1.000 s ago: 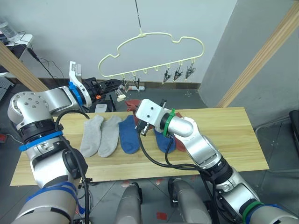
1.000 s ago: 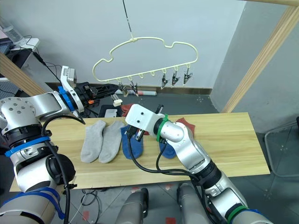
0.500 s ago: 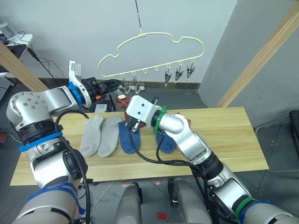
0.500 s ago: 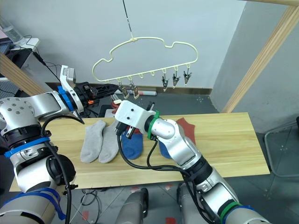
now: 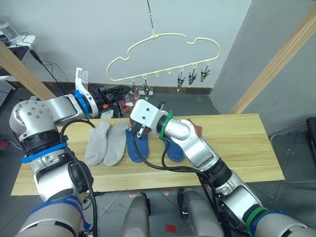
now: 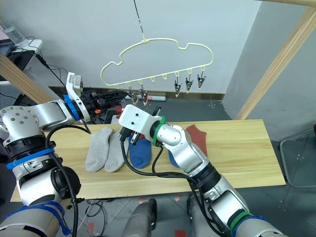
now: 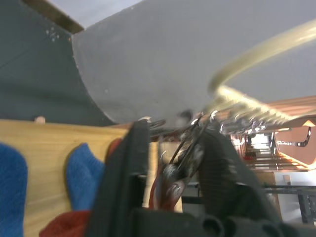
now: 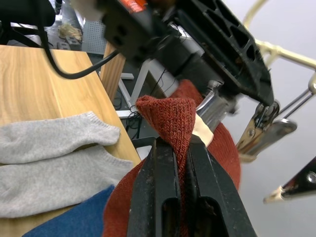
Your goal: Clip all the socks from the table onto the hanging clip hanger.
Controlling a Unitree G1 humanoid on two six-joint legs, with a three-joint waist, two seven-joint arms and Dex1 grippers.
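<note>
The pale-yellow clip hanger (image 5: 163, 52) hangs over the table's (image 5: 237, 143) far edge. My left gripper (image 7: 177, 129) is opening at one of its left metal clips (image 7: 180, 158). My right gripper (image 8: 181, 143) is shut on a rust red sock (image 8: 170, 118), whose bunched top reaches that clip (image 8: 217, 106) just under the left fingers (image 8: 232, 44). Two light grey socks (image 5: 106, 143) and two blue socks (image 5: 137, 145) (image 5: 174, 150) lie side by side on the table. Another rust red sock (image 5: 196, 127) lies behind my right arm.
Slanted wooden poles stand at the right (image 5: 276, 54) and left (image 5: 19, 69). Three free clips (image 5: 191, 78) hang at the hanger's right end. Cables and gear lie on the floor behind the table.
My right gripper has carried the rust red sock to the left, from over the blue socks to the clip. The left gripper stays at that clip.
</note>
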